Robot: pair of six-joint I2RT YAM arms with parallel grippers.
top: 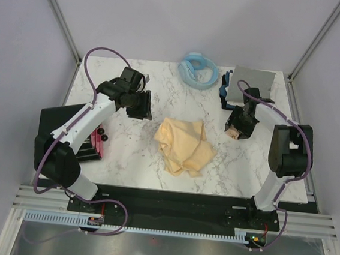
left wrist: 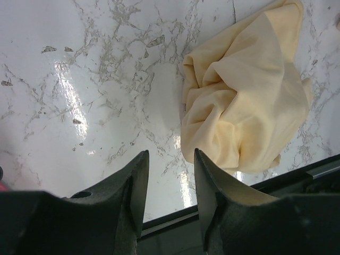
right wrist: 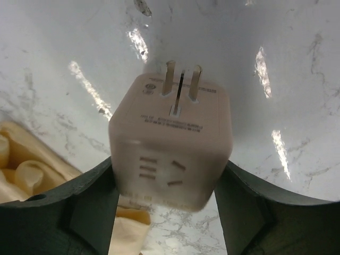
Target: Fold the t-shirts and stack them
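1. The right claw (right wrist: 167, 178) is clamped on a white cube-shaped plug adapter (right wrist: 170, 133). It is gripped by two opposite sides, with the prongs pointing away from the wrist. The adapter is held off the tabletop (top: 125, 153), just right of the shirt. It is judged that it is being cleared aside so the cloth can be spread.
2. The left claw (left wrist: 170, 159) is held apart with nothing between its fingers. It is raised above bare marble to the left of the shirt and tilted toward it, probably so an edge can be reached.
3. The pale yellow-cream t-shirt (top: 183, 145) lies crumpled in a heap at the middle of the tabletop. It is touched by neither claw, and no fold is seen in it yet.
4. A light blue ring (top: 198, 70) lies at the far edge. Beside it sits a flat grey thing (top: 253, 86) – whether cloth or panel cannot be told. A black box (top: 56, 122) with a pink-red side sits at the left edge.
5. The tabletop is white marble-patterned and glossy – lamp glare is seen in both wrist views. It is enclosed by plain pale walls and metal corner posts.
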